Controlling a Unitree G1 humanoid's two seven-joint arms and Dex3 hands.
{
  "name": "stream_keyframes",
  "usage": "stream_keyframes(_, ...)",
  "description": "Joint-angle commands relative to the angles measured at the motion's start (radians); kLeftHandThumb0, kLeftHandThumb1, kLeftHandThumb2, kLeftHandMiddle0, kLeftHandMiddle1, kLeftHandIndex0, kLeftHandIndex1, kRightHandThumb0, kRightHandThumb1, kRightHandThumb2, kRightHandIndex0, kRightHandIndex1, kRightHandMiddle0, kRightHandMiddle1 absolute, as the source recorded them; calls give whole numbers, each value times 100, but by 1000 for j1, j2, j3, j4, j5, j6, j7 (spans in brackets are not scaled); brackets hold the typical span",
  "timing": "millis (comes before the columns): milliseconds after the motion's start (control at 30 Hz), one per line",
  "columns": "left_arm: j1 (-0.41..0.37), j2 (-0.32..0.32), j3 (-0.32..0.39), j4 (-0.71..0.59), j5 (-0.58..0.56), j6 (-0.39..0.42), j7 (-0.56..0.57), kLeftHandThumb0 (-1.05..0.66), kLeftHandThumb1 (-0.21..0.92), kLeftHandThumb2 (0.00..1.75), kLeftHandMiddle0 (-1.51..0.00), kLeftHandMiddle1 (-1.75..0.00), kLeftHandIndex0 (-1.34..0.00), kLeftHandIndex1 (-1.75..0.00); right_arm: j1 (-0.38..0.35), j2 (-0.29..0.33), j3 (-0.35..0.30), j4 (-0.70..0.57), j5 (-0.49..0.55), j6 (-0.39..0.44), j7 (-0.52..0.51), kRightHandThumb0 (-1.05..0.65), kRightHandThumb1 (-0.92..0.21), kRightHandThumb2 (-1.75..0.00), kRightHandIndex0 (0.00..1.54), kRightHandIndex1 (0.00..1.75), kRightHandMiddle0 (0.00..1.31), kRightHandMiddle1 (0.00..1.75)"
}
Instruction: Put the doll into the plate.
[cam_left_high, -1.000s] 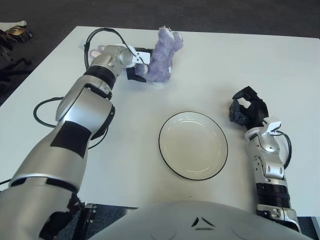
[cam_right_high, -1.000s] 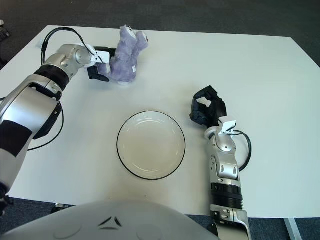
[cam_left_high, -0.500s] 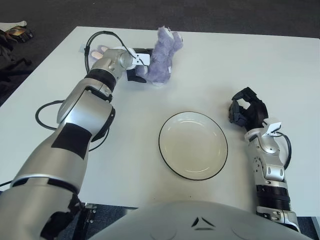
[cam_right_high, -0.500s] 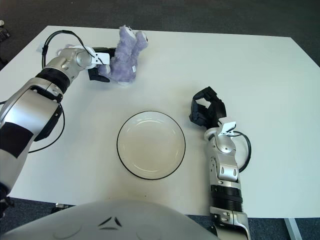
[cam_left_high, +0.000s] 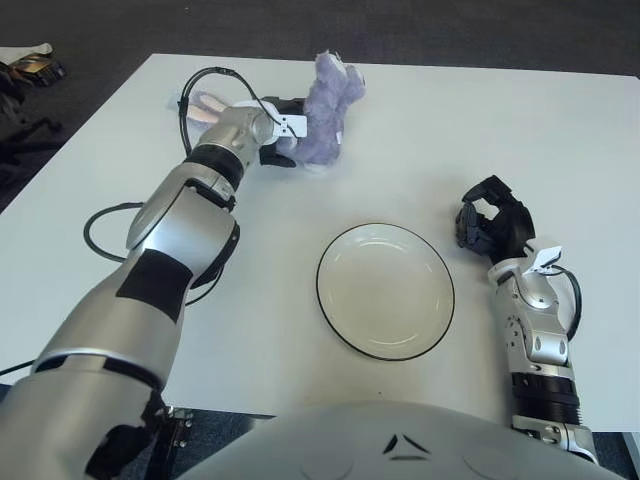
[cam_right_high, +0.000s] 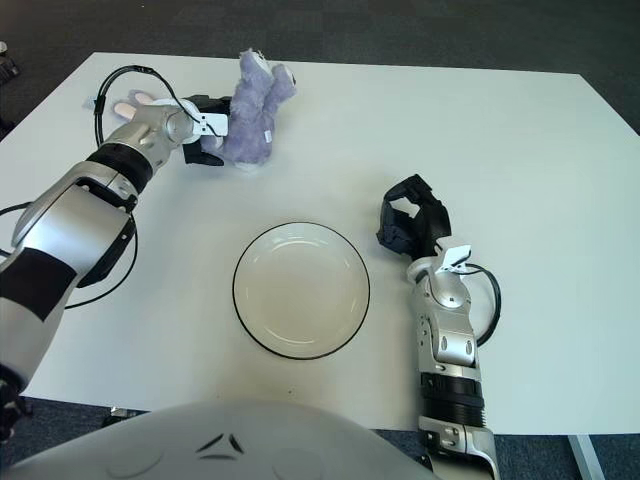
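Note:
A purple plush doll (cam_left_high: 325, 112) lies on the white table (cam_left_high: 420, 130) near its far edge, left of centre. My left hand (cam_left_high: 281, 130) reaches to the doll's left side, with black fingers (cam_left_high: 277, 156) wrapped on its lower body and another above. The doll still touches the table. A white plate (cam_left_high: 385, 292) with a dark rim lies in the middle of the table, nearer to me and to the right of the doll, with nothing in it. My right hand (cam_left_high: 492, 222) shows to the right of the plate, fingers loosely bent and holding nothing.
The doll's pink and white ears show just behind my left wrist. Black cables (cam_left_high: 98, 232) loop along my left arm over the table. Dark clutter (cam_left_high: 25, 68) lies on the floor beyond the table's far left corner.
My left hand has slid a little to the right, closer against the doll, and the doll's pink ears behind the wrist now show more. Doll, plate and right hand stay in place.

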Motion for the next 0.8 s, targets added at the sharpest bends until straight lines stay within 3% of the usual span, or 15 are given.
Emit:
stream_keyframes(0, 78, -15, -10, 31, 10, 16, -16, 36, -1, 145, 0, -57, 0, -33, 52, 12, 5, 32, 13, 30, 12, -43, -48, -111, 128, 175, 49, 175)
stream_keyframes(367, 87, -14, -37, 25, 38, -1, 74, 35, 0, 147, 0, -66, 0, -63, 50, 11, 0, 24, 20, 44, 23, -43, -49, -110, 128, 175, 48, 175)
stream_keyframes(600, 91, -8, -65, 24, 66, -41, 141, 22, 1, 144, 0, -112, 0, -101, 50, 16, -1, 12, 14, 65, 10, -43, -50, -110, 128, 175, 48, 175)
stream_keyframes(767, 94, -4, -70, 26, 72, -61, 161, 16, 2, 143, -5, -124, 0, -116, 51, 19, -1, 5, 9, 74, 1, -43, -49, -110, 127, 175, 48, 175)
